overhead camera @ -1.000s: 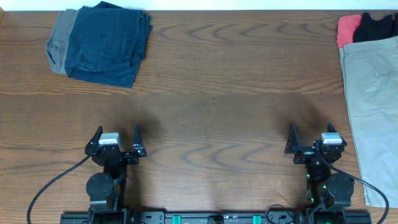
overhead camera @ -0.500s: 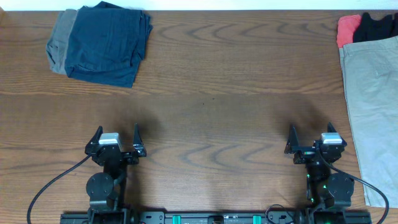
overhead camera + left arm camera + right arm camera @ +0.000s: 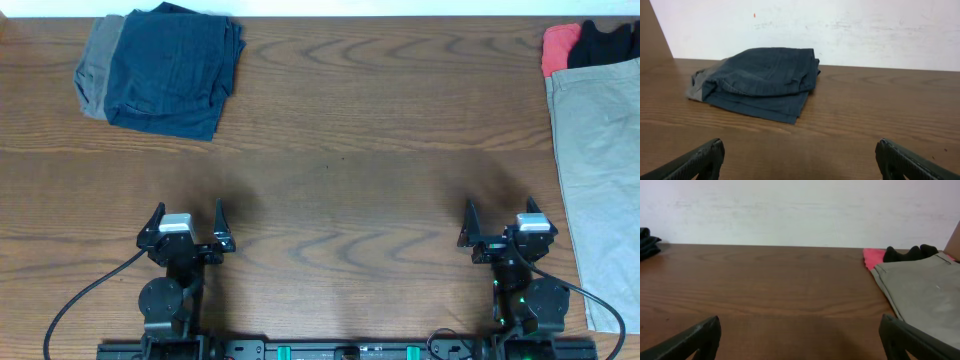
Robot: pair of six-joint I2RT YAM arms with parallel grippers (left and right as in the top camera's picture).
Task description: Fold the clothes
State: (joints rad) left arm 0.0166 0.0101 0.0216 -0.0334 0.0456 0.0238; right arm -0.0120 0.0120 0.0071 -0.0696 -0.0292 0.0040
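At 10 o'clock, navy shorts (image 3: 175, 65) lie folded atop grey shorts (image 3: 97, 65); judged done. The khaki garment (image 3: 600, 150) at 3 o'clock, plus the red piece (image 3: 558, 45) and black piece (image 3: 610, 42) at 1, are pending. Left gripper (image 3: 187, 216) and right gripper (image 3: 500, 214): jaws wide, empty.

Both arms are matte black. The left gripper (image 3: 188, 208) and right gripper (image 3: 500, 207) each have two slim, pointed black fingers (image 3: 700, 160) with a faintly textured surface. A silver-grey block (image 3: 175, 222) sits just behind each pair. Lower in the frame, round black joint housings (image 3: 160, 297) lead to a black base rail (image 3: 240, 350) along the bottom edge, dotted with green lights (image 3: 285, 352). A thin black cable (image 3: 75, 305) loops out from each arm.
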